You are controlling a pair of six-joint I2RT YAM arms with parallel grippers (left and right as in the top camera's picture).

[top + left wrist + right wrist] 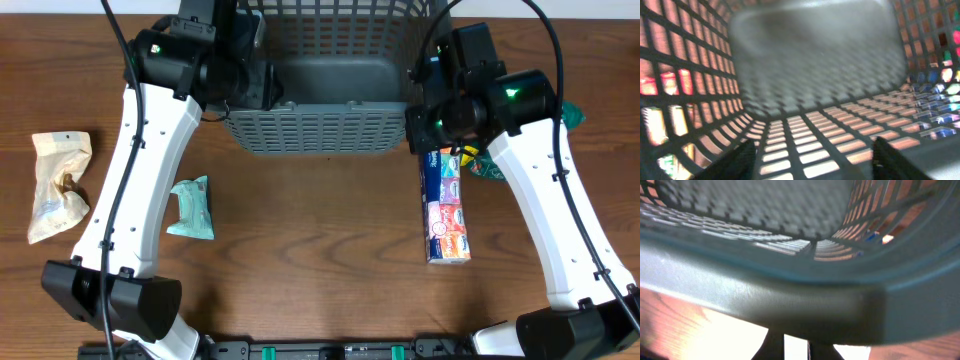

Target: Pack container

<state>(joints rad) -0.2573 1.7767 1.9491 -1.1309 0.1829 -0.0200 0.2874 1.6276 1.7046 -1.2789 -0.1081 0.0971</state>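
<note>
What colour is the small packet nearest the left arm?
The packet is light teal; the overhead view shows it best.

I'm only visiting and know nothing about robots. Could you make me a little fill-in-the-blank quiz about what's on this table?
On the table, the teal packet lies toward the robot's ____ side.
The long colourful box lies toward its ____ side.
The container has ____ packets in it so far.
Missing words: left; right; no.
</note>
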